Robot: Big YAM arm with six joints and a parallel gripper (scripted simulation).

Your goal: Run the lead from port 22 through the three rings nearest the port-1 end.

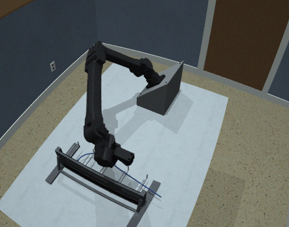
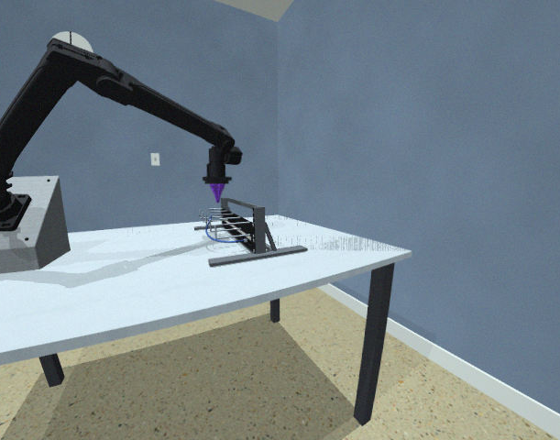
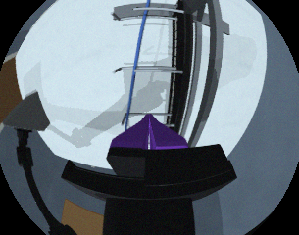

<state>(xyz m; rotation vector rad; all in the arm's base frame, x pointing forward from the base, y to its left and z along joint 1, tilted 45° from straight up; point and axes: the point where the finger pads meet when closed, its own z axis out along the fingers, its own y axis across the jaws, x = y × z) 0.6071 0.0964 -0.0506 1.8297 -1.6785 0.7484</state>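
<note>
The dark rack (image 1: 119, 186) (image 2: 258, 227) (image 3: 199, 46) stands upright on the white table (image 1: 188, 146) (image 2: 128, 293). Thin grey wire rings (image 1: 144, 180) (image 3: 145, 10) jut from its side that faces the arm. The blue lead (image 1: 139, 182) (image 2: 218, 239) (image 3: 139, 46) curves out near one end of the panel and runs along the ring row. Its free end (image 1: 160, 196) sticks out in the air above the table by the rack's foot bar. I cannot tell whether it sits inside the rings. My gripper (image 2: 216, 192) (image 3: 149, 117) has purple fingers, is shut and empty, and points down just above the rack's middle, apart from the lead.
The grey wedge-shaped arm base (image 1: 161, 97) (image 2: 33, 227) stands at the table's far side. The rack's foot bar (image 1: 139, 214) lies close to the near table edge in the top view. The arm's wrist (image 1: 107, 153) hides part of the ring row there.
</note>
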